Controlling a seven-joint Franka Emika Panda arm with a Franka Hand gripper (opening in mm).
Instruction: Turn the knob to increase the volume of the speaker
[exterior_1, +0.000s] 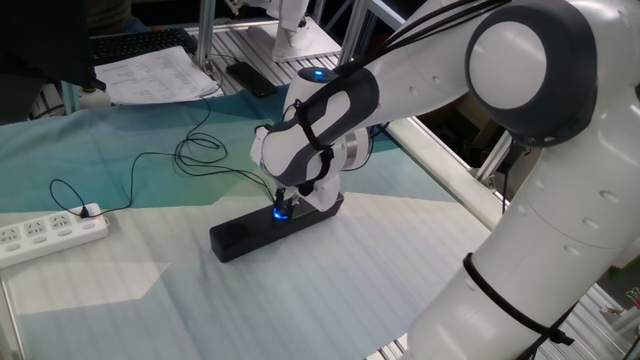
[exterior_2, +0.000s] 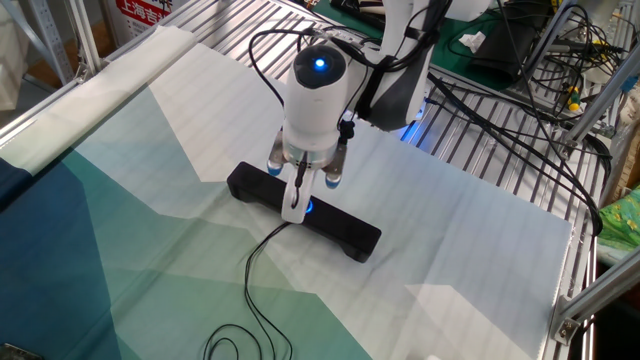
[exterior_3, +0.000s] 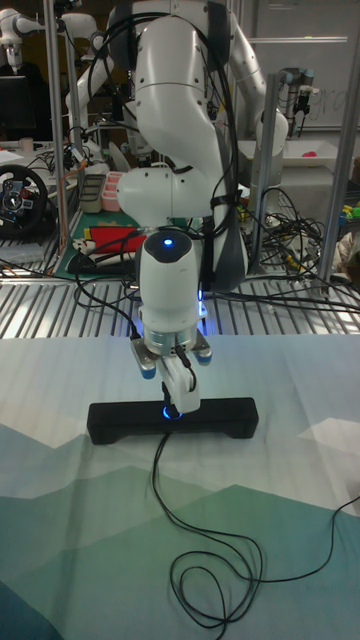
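The speaker (exterior_1: 240, 237) (exterior_2: 350, 238) (exterior_3: 120, 420) is a long black bar lying on the green and white cloth. Midway along its face the knob (exterior_1: 279, 212) (exterior_2: 311, 207) (exterior_3: 166, 413) glows blue. My gripper (exterior_1: 286, 205) (exterior_2: 296, 208) (exterior_3: 177, 400) points straight down onto the bar's middle, its black fingers (exterior_2: 292, 205) closed around the knob. The fingers hide most of the knob, so only its blue glow shows beside them. A thin black cable (exterior_3: 158, 480) runs from the speaker's middle towards the back of the cloth.
A white power strip (exterior_1: 50, 232) lies at the cloth's left edge, with looped black cable (exterior_1: 200, 150) behind the speaker. Papers (exterior_1: 150, 75) and a keyboard sit at the back. Metal rails (exterior_2: 480, 150) border the table beside the arm's base.
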